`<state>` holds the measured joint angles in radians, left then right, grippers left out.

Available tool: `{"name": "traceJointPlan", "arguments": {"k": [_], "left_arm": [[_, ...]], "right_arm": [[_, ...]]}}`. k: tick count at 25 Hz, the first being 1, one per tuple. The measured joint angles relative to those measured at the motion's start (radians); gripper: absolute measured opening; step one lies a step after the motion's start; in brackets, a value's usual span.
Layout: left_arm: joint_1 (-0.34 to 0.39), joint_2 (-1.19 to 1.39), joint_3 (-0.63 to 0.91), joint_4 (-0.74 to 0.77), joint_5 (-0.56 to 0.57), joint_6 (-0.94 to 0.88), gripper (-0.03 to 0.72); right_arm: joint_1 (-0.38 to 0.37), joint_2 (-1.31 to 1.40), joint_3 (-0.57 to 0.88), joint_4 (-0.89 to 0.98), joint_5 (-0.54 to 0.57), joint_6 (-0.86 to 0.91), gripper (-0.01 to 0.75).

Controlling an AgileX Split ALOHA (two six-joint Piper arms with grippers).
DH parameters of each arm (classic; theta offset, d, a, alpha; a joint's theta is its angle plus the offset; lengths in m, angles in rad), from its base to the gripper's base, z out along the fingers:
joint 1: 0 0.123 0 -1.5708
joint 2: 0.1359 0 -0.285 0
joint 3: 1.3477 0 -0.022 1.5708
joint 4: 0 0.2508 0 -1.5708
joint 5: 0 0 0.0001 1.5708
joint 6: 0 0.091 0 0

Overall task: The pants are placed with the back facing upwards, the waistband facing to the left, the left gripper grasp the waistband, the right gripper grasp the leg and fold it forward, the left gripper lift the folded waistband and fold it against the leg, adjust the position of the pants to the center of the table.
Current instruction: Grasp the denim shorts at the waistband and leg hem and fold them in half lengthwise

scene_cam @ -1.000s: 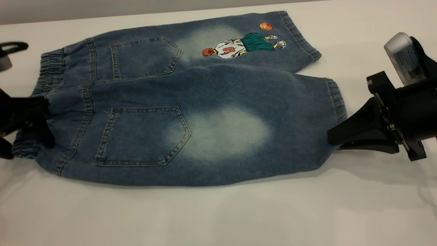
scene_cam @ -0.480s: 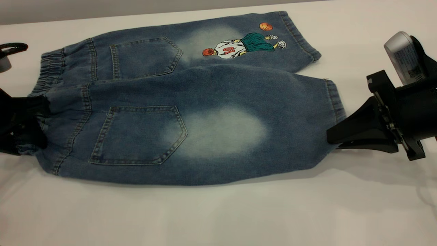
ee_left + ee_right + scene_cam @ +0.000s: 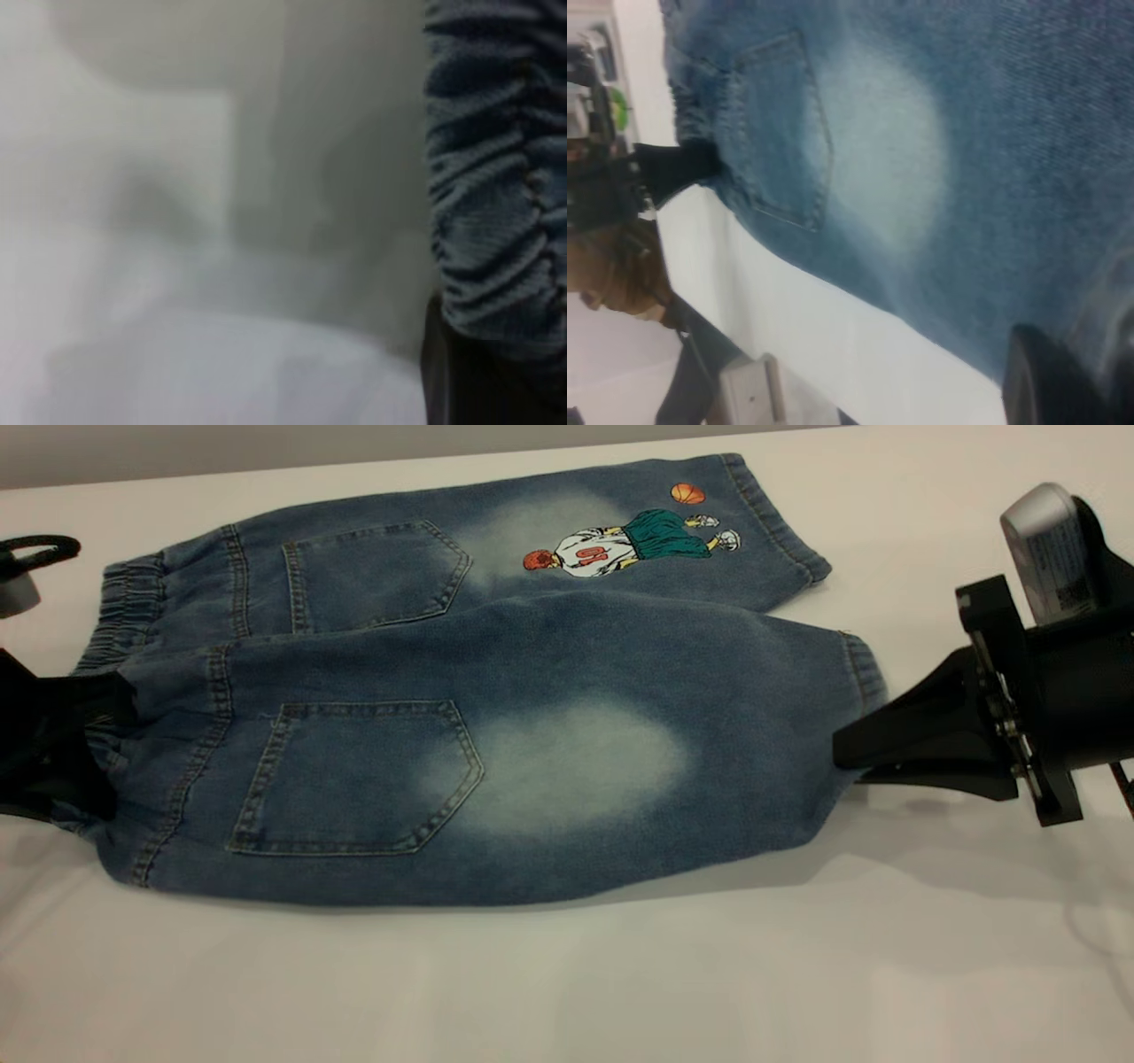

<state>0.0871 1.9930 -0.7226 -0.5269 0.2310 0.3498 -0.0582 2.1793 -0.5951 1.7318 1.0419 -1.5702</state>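
I've got the left gripper (image 3: 84, 722) clamped on the waistband (image 3: 124, 615), the right gripper (image 3: 850, 757) pinching the leg (image 3: 797, 726) cuff; pants (image 3: 461, 691) lie on the white table (image 3: 567, 974).

Your right gripper (image 3: 842, 757) is matte black with tapered wedge fingers. A silver-grey labelled cylinder (image 3: 1048, 549) tops its body. Your left gripper (image 3: 53, 744) is plain angular black.

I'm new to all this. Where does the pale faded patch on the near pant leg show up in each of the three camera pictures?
Exterior view: the faded patch lies mid-leg, right of the near back pocket.
Left wrist view: not in it; only gathered waistband shows.
Right wrist view: the patch sits beside the same pocket.
Shared landmark: that stitched pocket, next to the patch.
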Motion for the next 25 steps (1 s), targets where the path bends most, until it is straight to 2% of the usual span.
{"name": "traceJointPlan", "arguments": {"k": [14,21,25], "left_arm": [[-0.004,-0.010,-0.147,-0.012,0.285,0.052,0.148],[-0.004,-0.120,-0.147,-0.106,0.351,0.153,0.148],[-0.004,-0.205,-0.147,-0.109,0.394,0.154,0.148]], "right_arm": [[0.000,-0.117,0.000,0.013,0.011,0.001,0.015],[0.000,-0.223,0.000,0.011,0.006,0.001,0.015],[0.000,-0.292,0.010,0.011,0.003,0.000,0.015]]}}
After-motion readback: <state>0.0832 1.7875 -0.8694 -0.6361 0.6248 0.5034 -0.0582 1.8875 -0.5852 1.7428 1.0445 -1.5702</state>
